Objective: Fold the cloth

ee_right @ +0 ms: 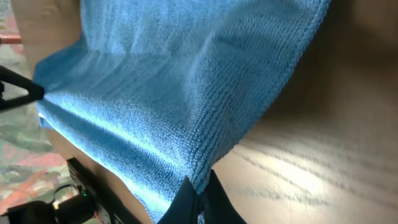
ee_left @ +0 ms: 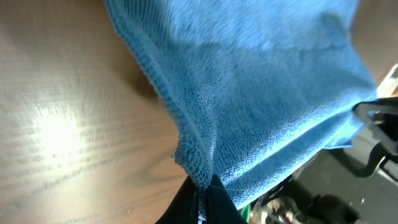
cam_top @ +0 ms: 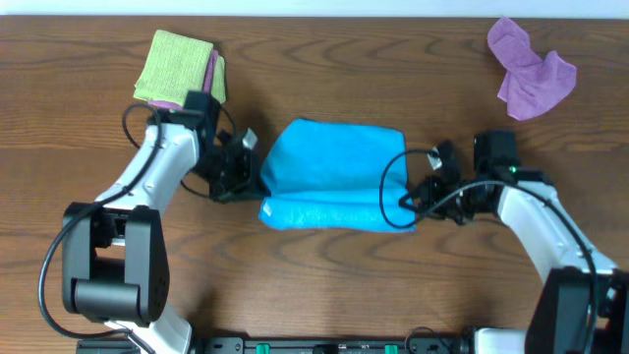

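Observation:
The sky-blue cloth [cam_top: 334,175] lies in the middle of the table, lifted at both side edges with a fold line along its near part. My left gripper [cam_top: 246,177] is shut on the cloth's left edge; the left wrist view shows the cloth [ee_left: 261,93] pinched between the black fingertips [ee_left: 203,190]. My right gripper [cam_top: 413,197] is shut on the right edge; the right wrist view shows the cloth [ee_right: 174,93] pinched between its fingertips [ee_right: 200,193]. The white tag is visible.
A lime-green cloth [cam_top: 179,67], folded on a pink one, lies at the back left just behind my left arm. A crumpled lilac-purple cloth [cam_top: 531,71] lies at the back right. The wooden table [cam_top: 324,285] runs to the front edge.

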